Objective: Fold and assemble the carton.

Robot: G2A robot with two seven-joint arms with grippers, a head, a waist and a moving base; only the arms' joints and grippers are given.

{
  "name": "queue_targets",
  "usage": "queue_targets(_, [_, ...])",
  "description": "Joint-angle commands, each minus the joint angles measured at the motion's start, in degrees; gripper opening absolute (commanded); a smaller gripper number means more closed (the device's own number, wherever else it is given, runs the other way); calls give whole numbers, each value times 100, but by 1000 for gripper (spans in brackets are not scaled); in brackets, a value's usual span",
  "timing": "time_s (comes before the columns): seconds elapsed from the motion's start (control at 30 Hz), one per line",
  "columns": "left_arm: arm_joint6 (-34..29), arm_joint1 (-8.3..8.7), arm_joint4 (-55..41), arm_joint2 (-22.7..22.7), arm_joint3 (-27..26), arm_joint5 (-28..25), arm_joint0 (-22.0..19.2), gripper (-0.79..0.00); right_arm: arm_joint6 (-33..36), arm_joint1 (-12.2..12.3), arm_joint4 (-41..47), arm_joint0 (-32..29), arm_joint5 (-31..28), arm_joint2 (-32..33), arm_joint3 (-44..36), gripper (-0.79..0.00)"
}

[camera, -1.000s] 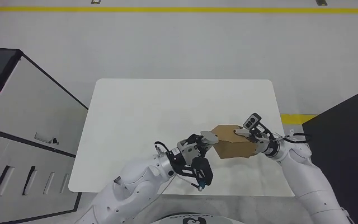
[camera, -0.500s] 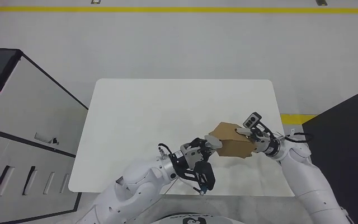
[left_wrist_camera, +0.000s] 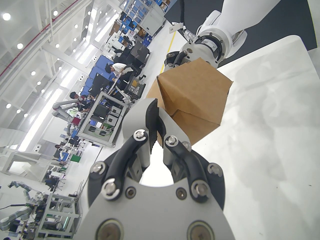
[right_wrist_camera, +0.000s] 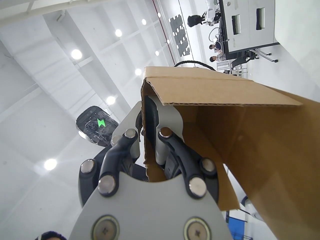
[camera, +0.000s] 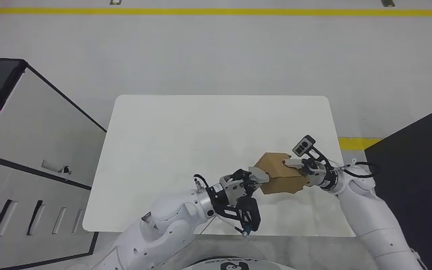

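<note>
The carton (camera: 278, 173) is over the right half of the table, a brown cardboard box held between the two arms and sitting tilted rather than square to the table edge. Its lowest edge hangs clear of the white top.

The right gripper (camera: 300, 169) has it from the right. From that wrist, the fingers (right_wrist_camera: 170, 116) are clamped on one wall of the carton (right_wrist_camera: 250, 138), with the raw cardboard edge running down between them. This end is open: the brown inside shows, and a flap stands out above the opening.

The left gripper (camera: 257, 177) is on the opposite side, at the carton's left end. From its own wrist, the two fingers are drawn together, the dark ribbed pads (left_wrist_camera: 151, 116) meeting near the tips. The left gripper (left_wrist_camera: 157, 118) sits right at the lower part of the carton (left_wrist_camera: 195, 96), which faces it with flaps folded shut and a seam across. I cannot tell whether the tips pinch an edge or only press on it. Beyond the box, the right gripper (left_wrist_camera: 175, 59) grips the far side.

A grey cabinet (camera: 40, 135) stands to the left of the table, and a yellow line (camera: 202, 11) crosses the floor behind it.
</note>
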Motion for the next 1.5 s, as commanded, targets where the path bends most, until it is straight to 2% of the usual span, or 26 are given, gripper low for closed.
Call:
queue_targets(0.0, [-9,0,-13,-2,12,17,-1,-785,15,-1,4,-1,-100,22,-3,-785])
queue_targets(0.33, [-138,-9,-152,-44,53,135,27,-785,-67,-5,12,-2,-167,45,-7,-785])
queue_targets(0.53, [-155,-12,-181,-41,81,148,7,-785,-107,14,-283,-37,-639,175,-272,-785])
queue_targets(1.0, [24,8,-119,21,102,-85,-65,-785,123,33,-575,-5,-1251,320,-417,-785])
queue_targets(1.47, [124,8,-89,145,130,-166,-151,-785,164,57,-589,1,-1277,244,-506,-785])
